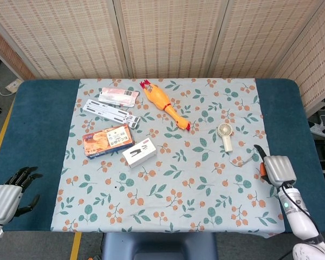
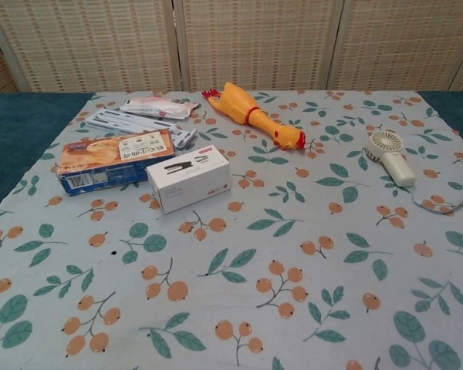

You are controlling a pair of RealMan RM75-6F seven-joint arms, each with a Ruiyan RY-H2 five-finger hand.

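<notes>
Left robot hand (image 1: 4, 196): your head view cuts its wrist off at the lower-left corner; the chest view misses it.
Right robot hand (image 1: 276, 169): a dark finger reaches forward from the palm, toward the fan's cable.
Box labels (image 2: 187, 166): print too small to read.
</notes>
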